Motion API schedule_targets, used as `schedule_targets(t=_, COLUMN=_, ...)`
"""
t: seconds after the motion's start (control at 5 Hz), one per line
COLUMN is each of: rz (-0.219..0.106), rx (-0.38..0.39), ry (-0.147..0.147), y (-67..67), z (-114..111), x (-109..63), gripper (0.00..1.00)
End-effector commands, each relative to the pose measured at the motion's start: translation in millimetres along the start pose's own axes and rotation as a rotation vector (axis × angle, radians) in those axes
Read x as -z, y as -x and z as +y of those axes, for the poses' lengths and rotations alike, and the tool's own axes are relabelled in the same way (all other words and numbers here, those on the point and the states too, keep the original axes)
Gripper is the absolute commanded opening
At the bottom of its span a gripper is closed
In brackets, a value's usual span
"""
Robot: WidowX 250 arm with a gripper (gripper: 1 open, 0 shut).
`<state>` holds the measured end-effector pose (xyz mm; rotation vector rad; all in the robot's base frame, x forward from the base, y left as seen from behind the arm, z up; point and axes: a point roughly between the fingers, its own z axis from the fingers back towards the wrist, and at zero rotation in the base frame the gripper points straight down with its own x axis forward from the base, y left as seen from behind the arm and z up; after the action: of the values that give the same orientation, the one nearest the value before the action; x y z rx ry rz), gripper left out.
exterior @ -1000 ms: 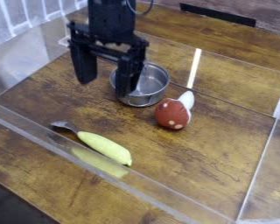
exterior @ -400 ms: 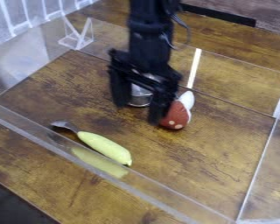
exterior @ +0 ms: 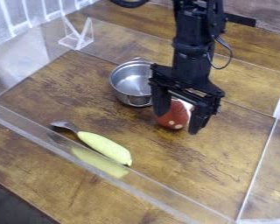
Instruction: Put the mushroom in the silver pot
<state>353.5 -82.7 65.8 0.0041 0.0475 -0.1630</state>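
1. Nearest the camera, a clear plastic wall (exterior: 130, 179) runs across the lower part of the view, fencing the front edge of the dark wooden table (exterior: 49, 96).
2. Just behind that wall lies a yellow-handled spoon (exterior: 105, 148), stretched diagonally, with its grey metal bowl pointing to the left.
3. Farther back, right of centre, the mushroom (exterior: 174, 114) lies on the table, its reddish-brown cap toward the camera and its white stem behind; much of it is hidden by the claw.
4. The gripper (exterior: 182, 109) points straight down over the mushroom, its black fingers (exterior: 202, 115) spread wide, one on each side of the cap. Whether either finger touches the mushroom cannot be told; nothing is pinched.
5. Just left of the gripper and slightly farther back stands the silver pot (exterior: 134, 82), upright, with its shiny inside showing and nothing visible in it. The mushroom lies outside it, near its right rim.
6. Behind, the black arm (exterior: 192, 35) rises out of the top of the view.
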Motion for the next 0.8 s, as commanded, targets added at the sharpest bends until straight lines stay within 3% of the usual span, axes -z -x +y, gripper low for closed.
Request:
schedule_targets(t=0.0, rz=-0.072, rx=-0.033, ry=-0.006, y=-23.6, z=2.5, x=-13.1, gripper=1.00)
schedule_targets(t=0.4, rz=-0.068, rx=-0.056, ry=-0.009, y=-44.9, z=9.9, x=-0.9, gripper=1.00)
schedule_targets(t=0.6, rz=-0.065, rx=0.004, ry=-0.006, y=-49.0, z=18.2, x=-6.8, gripper=1.00)
